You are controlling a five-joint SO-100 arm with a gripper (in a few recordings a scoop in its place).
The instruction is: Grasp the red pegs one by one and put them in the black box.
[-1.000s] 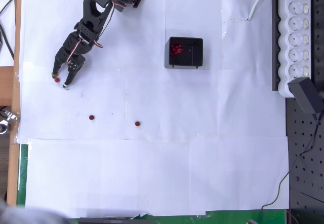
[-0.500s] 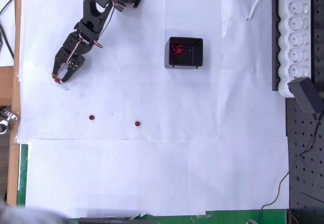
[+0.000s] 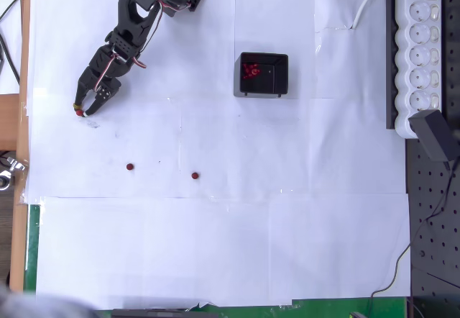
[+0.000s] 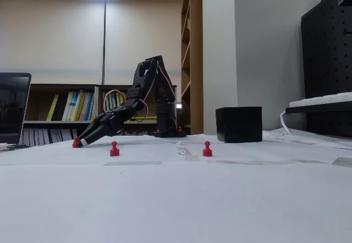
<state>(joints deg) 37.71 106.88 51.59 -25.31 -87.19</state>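
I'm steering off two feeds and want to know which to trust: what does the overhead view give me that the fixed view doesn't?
Overhead alone looks into the black box, with red pegs piled in its left part, and shows the white power strip in full. The fixed view alone shows the pegs' upright knobbed shape and how low the arm slopes. Both show the gripper closed on a peg at the paper, and two loose pegs.

White power strip [image 3: 420, 44], bookshelves [image 4: 71, 106]

No legible text, label, brand, number or sign anywhere
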